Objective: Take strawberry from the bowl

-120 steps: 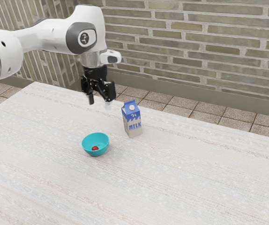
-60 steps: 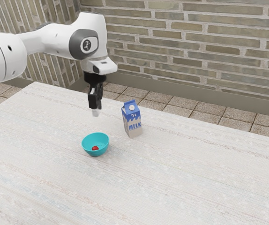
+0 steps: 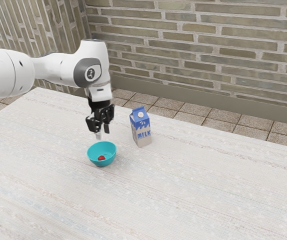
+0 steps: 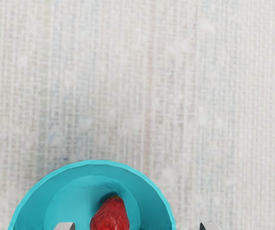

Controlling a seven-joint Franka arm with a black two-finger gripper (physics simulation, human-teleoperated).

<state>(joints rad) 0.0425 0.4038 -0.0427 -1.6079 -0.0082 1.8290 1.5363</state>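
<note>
1. The strawberry (image 4: 110, 216) lay inside the turquoise bowl (image 3: 102, 145), on its floor, within the rim.
2. The fingers (image 3: 98, 135) stood apart above the bowl, pointing down, with a gap over its rim.
3. In the wrist view, one fingertip overlapped the bowl's inside; the other showed outside its rim.
4. The milk carton (image 3: 142, 134) stood upright toward the exterior view's right, nearer the worktop's (image 3: 208, 190) far edge, a strip of surface separating it from the bowl.

The red, tapered strawberry (image 4: 110, 215) lies inside the upright turquoise bowl (image 3: 108, 161), in from the tabletop's (image 3: 208, 190) far edge.
</note>
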